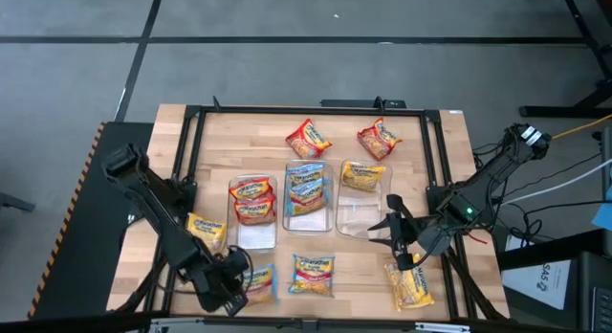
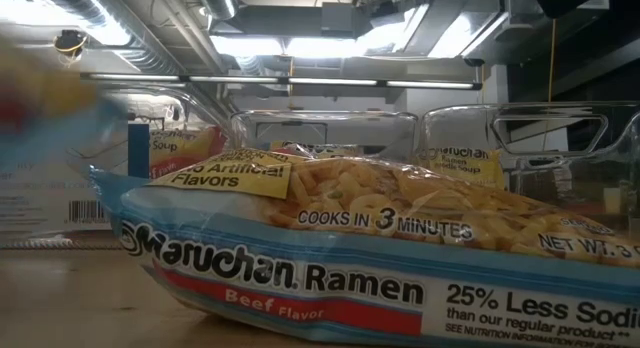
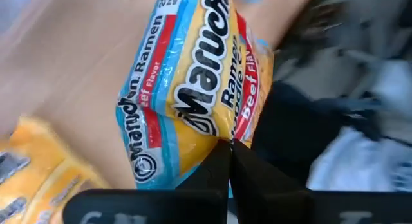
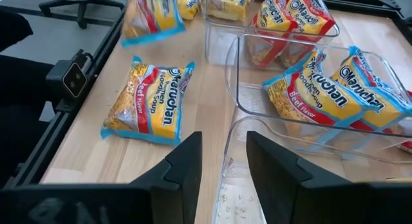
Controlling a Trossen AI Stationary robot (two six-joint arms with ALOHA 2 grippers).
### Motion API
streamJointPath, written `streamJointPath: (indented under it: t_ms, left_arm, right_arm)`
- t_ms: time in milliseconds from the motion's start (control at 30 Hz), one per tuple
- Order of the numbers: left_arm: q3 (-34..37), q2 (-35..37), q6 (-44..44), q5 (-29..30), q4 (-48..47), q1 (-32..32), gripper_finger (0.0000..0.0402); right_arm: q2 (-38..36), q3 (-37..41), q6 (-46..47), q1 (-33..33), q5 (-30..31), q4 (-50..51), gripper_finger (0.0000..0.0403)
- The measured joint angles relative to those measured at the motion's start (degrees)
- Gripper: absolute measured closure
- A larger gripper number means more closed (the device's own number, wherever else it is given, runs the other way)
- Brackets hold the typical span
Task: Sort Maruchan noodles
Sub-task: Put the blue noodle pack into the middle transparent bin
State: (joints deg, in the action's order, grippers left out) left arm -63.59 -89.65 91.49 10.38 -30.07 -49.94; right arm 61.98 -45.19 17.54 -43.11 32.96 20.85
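Packet [image 2: 380, 258] label: "Maruchan Ramen", "Beef Flavor", "COOKS IN 3 MINUTES".

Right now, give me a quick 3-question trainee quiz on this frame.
1. True or false: the left hand is shut on a blue packet.
2. How many clear bins stand on the table?
3. What colour is the packet in the right bin? A red, B blue, C yellow.

Key: 1 true. 2 three. 3 C.
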Motion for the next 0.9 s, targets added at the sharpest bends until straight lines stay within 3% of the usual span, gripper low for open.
streamJointPath:
  t_ms: [267,467,667,900]
  left_arm:
    - [-0.09,10.05,-10.86,10.64,-3.73,0.71,0.0401]
    - [-0.09,13.82,-16.49,14.42,-10.34,4.2,0.0401]
    - [-0.09,15.73,-32.51,15.1,-7.23,13.48,0.0401]
    - [-0.1,15.94,-51.9,9.09,-3.07,27.69,0.0401]
  right_arm:
    - [0.0,0.0,0.0,0.0,1.02,-0.11,0.0276]
    - [0.0,0.0,-0.02,0.0,1.02,-0.12,0.0276]
    - [0.0,0.0,-0.02,0.0,1.0,-0.1,0.0276]
    - [0.0,0.0,-0.03,0.0,0.98,-0.12,0.0276]
